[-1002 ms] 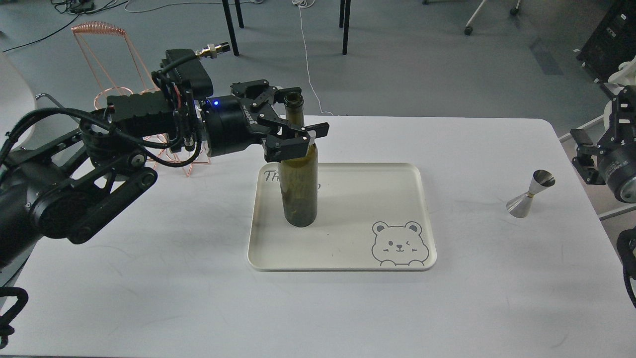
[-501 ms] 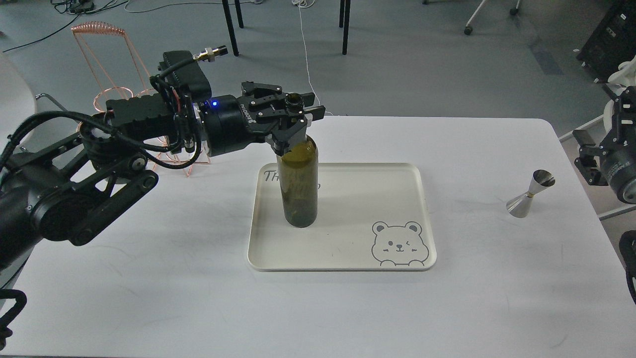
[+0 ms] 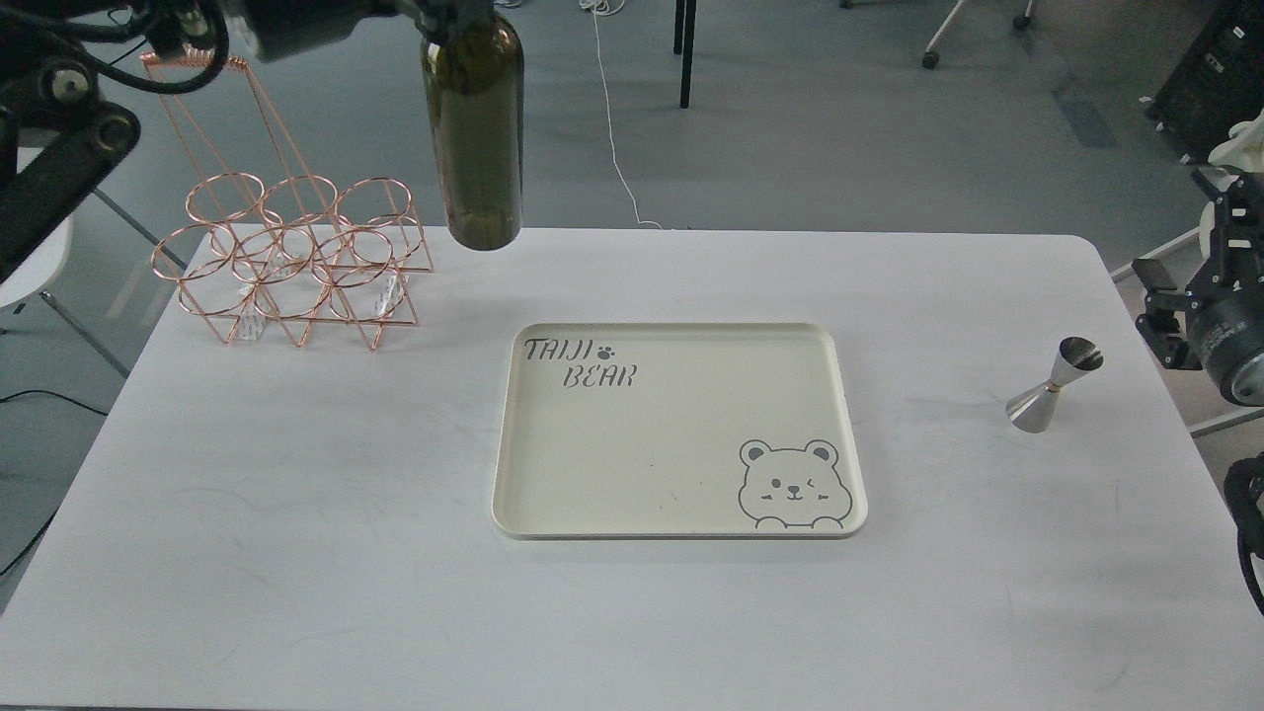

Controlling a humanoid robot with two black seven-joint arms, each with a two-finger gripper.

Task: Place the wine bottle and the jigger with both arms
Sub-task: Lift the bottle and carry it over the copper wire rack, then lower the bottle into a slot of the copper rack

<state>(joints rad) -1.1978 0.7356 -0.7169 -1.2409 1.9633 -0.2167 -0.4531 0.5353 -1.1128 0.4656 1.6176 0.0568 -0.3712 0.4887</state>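
Observation:
The dark olive-green wine bottle (image 3: 481,128) hangs upright in the air above the table's back left, right of the wire rack. Its neck runs out of the top of the view. My left gripper (image 3: 449,10) shows only as dark parts at the top edge around the bottle's shoulder and holds the bottle up. The silver jigger (image 3: 1055,387) stands on the table at the right, by itself. My right gripper (image 3: 1163,311) is at the right edge, a little right of the jigger and apart from it. It is dark, and its fingers are open.
A cream tray (image 3: 513,494) with a bear drawing lies in the middle of the white table, with nothing on it. A copper wire bottle rack (image 3: 286,267) stands at the back left. Chair legs and cables are on the floor behind the table.
My left gripper took the bottle by the neck and lifted it off the tray, up and to the left. The tray now holds nothing. The right arm and jigger barely moved.

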